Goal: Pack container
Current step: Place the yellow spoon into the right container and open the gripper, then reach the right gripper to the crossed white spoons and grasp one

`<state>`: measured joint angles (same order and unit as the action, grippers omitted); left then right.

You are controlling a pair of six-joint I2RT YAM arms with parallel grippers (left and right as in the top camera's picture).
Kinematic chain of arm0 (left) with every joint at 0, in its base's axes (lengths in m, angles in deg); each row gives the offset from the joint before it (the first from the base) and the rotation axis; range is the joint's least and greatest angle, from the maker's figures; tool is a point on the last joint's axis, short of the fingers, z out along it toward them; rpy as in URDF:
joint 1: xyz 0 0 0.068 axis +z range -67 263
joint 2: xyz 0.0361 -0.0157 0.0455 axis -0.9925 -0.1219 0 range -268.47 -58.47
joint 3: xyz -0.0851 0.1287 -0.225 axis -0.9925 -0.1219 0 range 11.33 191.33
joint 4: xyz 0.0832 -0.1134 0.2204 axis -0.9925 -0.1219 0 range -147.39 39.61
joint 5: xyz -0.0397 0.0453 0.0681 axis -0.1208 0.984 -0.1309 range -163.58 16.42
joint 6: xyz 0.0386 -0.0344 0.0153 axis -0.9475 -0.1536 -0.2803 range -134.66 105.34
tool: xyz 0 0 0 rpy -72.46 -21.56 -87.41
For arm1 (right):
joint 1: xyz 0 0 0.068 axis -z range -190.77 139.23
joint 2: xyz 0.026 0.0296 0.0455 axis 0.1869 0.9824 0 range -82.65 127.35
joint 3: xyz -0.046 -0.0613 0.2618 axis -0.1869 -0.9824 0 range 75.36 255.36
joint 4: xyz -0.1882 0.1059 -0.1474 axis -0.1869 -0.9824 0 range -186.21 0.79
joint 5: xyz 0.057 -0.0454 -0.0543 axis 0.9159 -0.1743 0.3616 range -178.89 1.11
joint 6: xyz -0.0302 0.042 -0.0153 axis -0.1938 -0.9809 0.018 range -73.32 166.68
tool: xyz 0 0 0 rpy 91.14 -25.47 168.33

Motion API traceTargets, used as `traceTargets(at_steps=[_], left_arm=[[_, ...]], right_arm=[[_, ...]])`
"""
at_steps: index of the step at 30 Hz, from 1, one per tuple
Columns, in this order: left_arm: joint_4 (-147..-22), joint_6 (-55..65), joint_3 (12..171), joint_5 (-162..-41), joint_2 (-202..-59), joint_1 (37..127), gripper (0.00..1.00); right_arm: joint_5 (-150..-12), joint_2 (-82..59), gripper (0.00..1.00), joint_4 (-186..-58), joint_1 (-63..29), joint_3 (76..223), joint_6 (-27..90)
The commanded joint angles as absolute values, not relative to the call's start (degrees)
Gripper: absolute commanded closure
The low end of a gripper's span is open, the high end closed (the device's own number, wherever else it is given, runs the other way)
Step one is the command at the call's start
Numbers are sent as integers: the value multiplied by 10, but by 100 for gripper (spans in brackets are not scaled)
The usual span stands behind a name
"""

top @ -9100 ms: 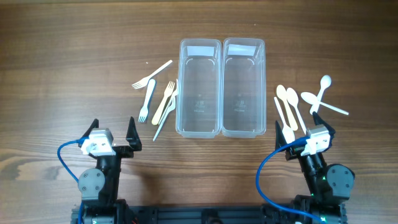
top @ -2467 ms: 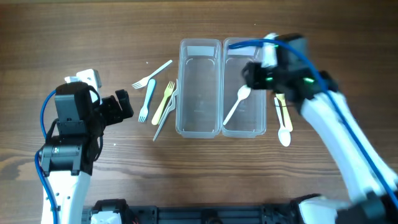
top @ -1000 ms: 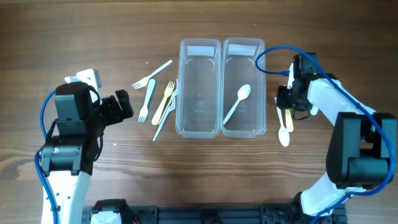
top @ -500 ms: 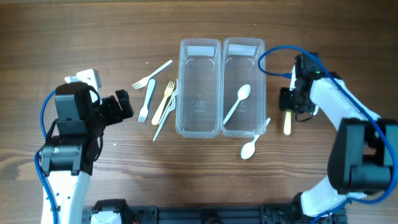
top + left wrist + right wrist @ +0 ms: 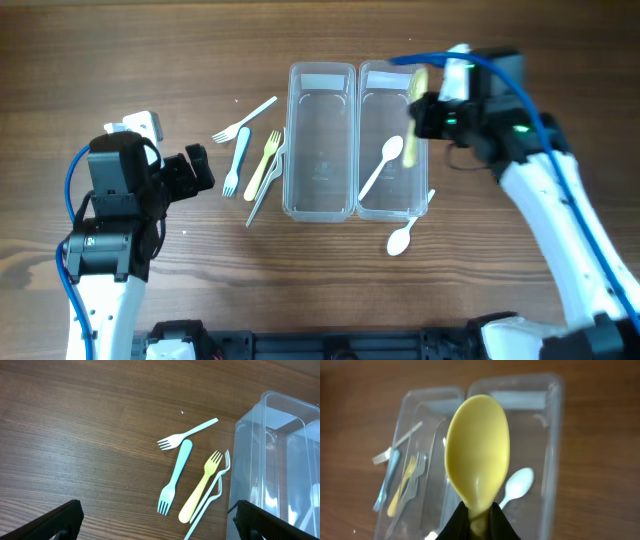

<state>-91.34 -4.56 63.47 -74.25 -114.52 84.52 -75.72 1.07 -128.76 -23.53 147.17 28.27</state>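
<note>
Reaching in from the right side of the tabletop [image 5: 120, 60], the right arm holds the right end effector [image 5: 428, 115] above the right container [image 5: 392, 72], its fingers pressed together on the handle of the yellow spoon [image 5: 477, 455], whose bowl projects beyond the fingertips. A white spoon [image 5: 381, 167] lies inside that container, and a second white spoon [image 5: 402, 238] lies on the tabletop just beside its near corner. The left arm is raised over the left side, with the left end effector [image 5: 200, 170] spread wide and facing the forks [image 5: 250, 160] beside the left container [image 5: 320, 205].
</note>
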Motion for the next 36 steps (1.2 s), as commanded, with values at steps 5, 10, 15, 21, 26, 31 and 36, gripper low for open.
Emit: traceTargets(at_steps=[5, 10, 15, 21, 26, 31, 36], left_arm=[[-912, -53, 647, -737, -1145, 848, 0], [-912, -53, 647, -737, -1145, 848, 0], [-912, -53, 647, -737, -1145, 848, 0], [-912, -53, 647, -737, -1145, 848, 0], [-912, -53, 647, -737, -1145, 848, 0], [-912, -53, 647, -737, -1145, 848, 0], [-912, -53, 647, -737, -1145, 848, 0]], right_arm=[[-801, 124, 67, -1226, -302, 1462, 208], [-816, 81, 53, -1235, -289, 1497, 226], [-940, 5, 47, -1290, -208, 1509, 228], [-1003, 14, 46, -1382, -41, 1496, 225], [-922, 70, 51, -1393, 78, 1460, 120], [-829, 121, 51, -1391, 128, 1460, 54], [-819, 162, 52, -1381, 145, 1460, 32]])
